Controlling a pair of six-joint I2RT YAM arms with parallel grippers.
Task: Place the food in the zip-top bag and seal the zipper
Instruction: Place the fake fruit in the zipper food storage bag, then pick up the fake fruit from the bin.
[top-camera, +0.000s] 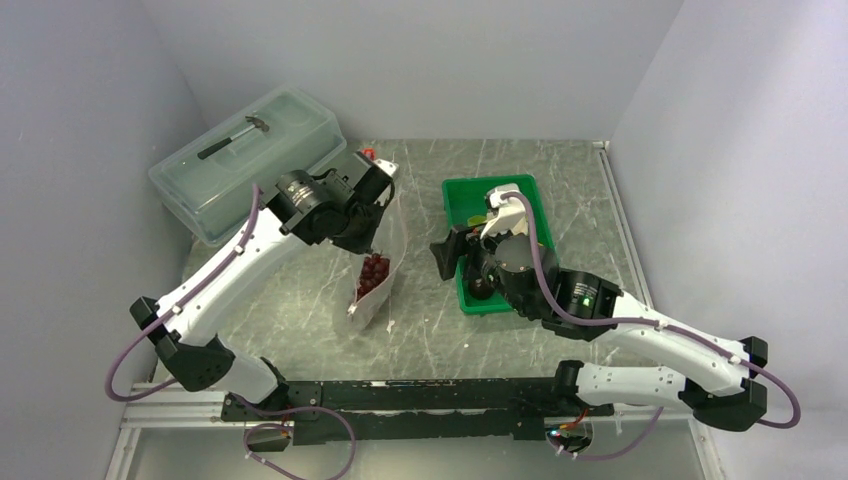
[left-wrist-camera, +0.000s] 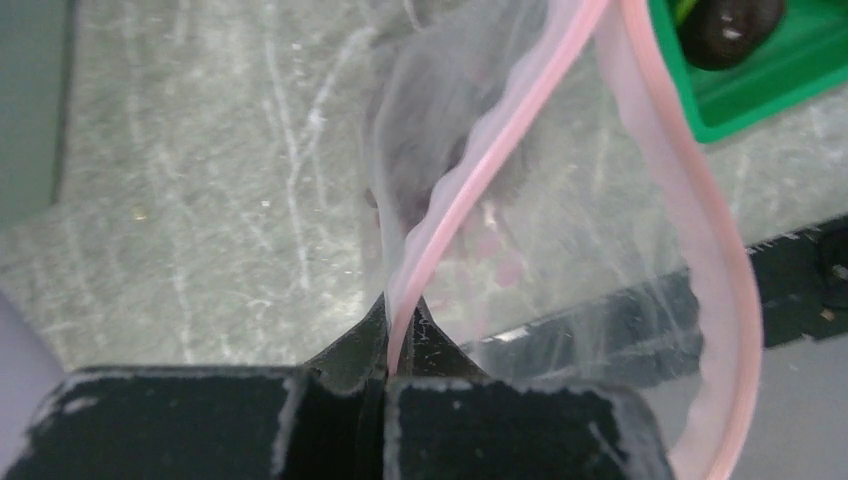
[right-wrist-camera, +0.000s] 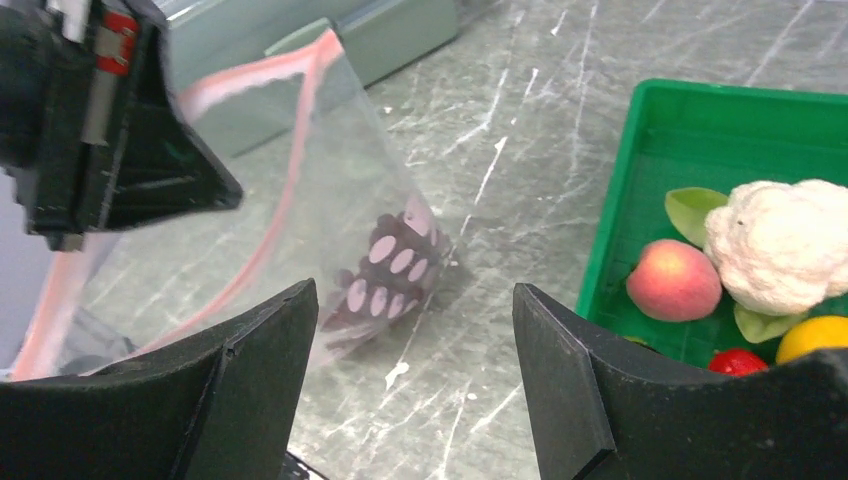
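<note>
The clear, crinkly zip-top bag (top-camera: 388, 240) hangs from the left gripper (left-wrist-camera: 390, 338), whose jaws are clenched on one end of the thin pale pink zipper strip (left-wrist-camera: 490, 150). The bag's bottom rests on the table below those jaws.

The right gripper (right-wrist-camera: 415, 300) has its jaws spread wide with nothing between them. The bag stands just ahead of them, with the left gripper's black body above its mouth. Off to the right of these jaws is the green plastic tray (right-wrist-camera: 640, 170). It holds the pink-red peach (right-wrist-camera: 673, 281), the white cauliflower with green leaves (right-wrist-camera: 780, 245), the orange (right-wrist-camera: 818, 338) and the red-orange pepper (right-wrist-camera: 740, 362). The dark plum (left-wrist-camera: 735, 25) also lies in the tray.

Beyond the left jaws sits a large translucent lidded box (top-camera: 200, 185) with a hammer (top-camera: 235, 137) at its lid.

Past the clamped end the strip's two sides part into a loop, so the bag's mouth gapes. The dark purple grape bunch (right-wrist-camera: 385, 268) lies inside at the bottom.

The table (top-camera: 560, 165) is grey-green, marbled and scratched, with plain pale walls around it.
</note>
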